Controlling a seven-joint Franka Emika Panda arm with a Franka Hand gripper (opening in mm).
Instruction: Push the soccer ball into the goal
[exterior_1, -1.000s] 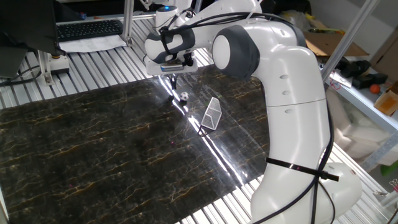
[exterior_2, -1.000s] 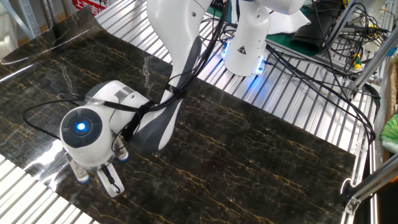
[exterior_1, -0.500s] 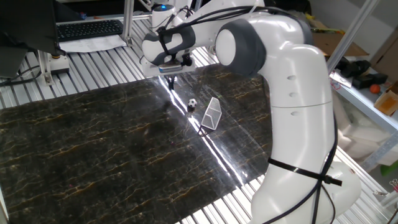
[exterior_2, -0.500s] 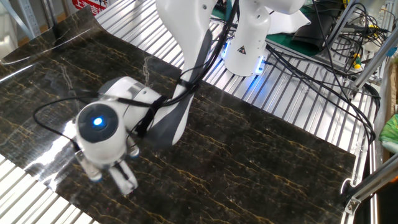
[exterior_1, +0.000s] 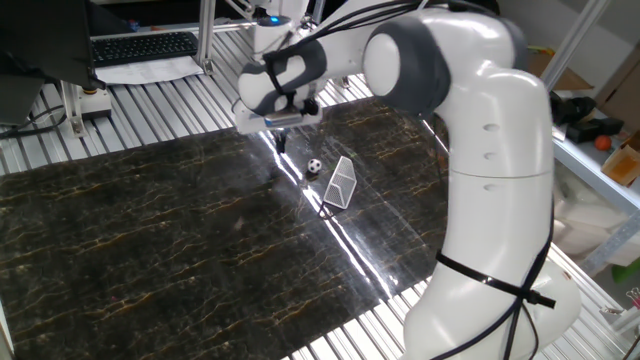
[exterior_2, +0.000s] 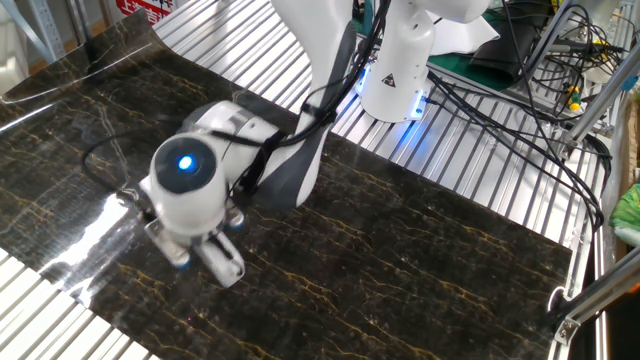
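In the one fixed view, you have the gripper (exterior_1: 281, 138) low over the dark marbled mat (exterior_1: 150, 230), fingertips close to the surface at the far side of the scene. The 2 fingers read as a single dark stub with no gap showing, so they appear pressed together with nothing between them; at this size that cannot be fully confirmed. The soccer ball (exterior_1: 314, 167) sits on the mat just right of and slightly nearer than the fingertips, apart from them. The goal (exterior_1: 341, 184) stands just right of the ball and a little nearer, a white-framed wedge with pale mesh. Ball and goal are very close; whether they touch cannot be told. The ball looks to be outside the frame, so judge the task not yet done.

The relation your next move turns on: fingertips, ball and goal lie nearly on 1 line running right and slightly toward the near side. The ball lies between the fingers and the goal, so a push along that line looks sound. An off-centre contact could send the ball past the frame's edge.

In the other fixed view, the wrist housing (exterior_2: 190, 190) with its blue light fills the left of the scene over the mat. It hides the ball and the goal entirely. The finger gap cannot be read from this side.
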